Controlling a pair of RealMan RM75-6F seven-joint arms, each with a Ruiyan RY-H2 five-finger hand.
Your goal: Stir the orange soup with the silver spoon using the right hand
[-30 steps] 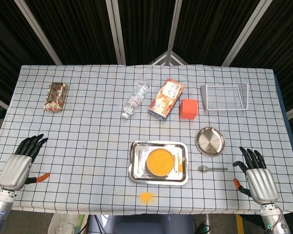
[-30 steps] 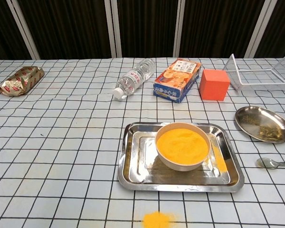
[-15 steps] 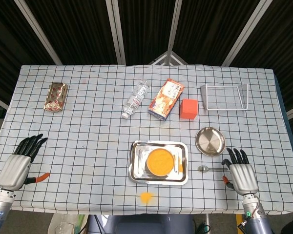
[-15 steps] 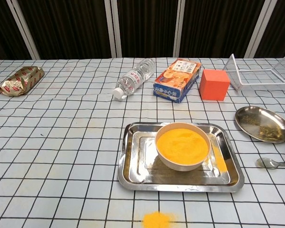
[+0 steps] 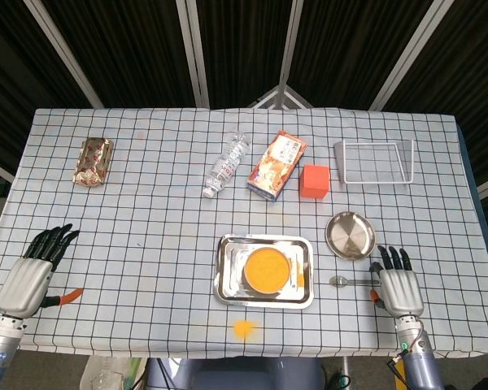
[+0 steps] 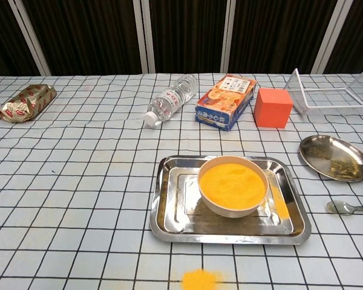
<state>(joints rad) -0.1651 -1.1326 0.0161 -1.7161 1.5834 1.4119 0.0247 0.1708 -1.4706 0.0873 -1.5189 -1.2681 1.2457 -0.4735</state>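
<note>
The silver spoon (image 5: pixel 351 281) lies flat on the checked surface (image 5: pixel 146 203), bowl end toward the tray (image 5: pixel 225 276), handle end just beside the right hand (image 5: pixel 398 286), whose fingers (image 5: pixel 393 258) are apart and empty. The orange soup (image 5: pixel 266 269) fills a pale bowl (image 6: pixel 232 207) on that tray, left of the fingers. A round steel plate (image 5: pixel 350 235) sits just beyond them. The left hand (image 5: pixel 31 278) rests spread, holding nothing. Only the head view shows the hands.

- You get bright, even overhead light and sharp focus in both views.
- Glare sits on the tray (image 6: pixel 169 226); shadows are faint.
</note>
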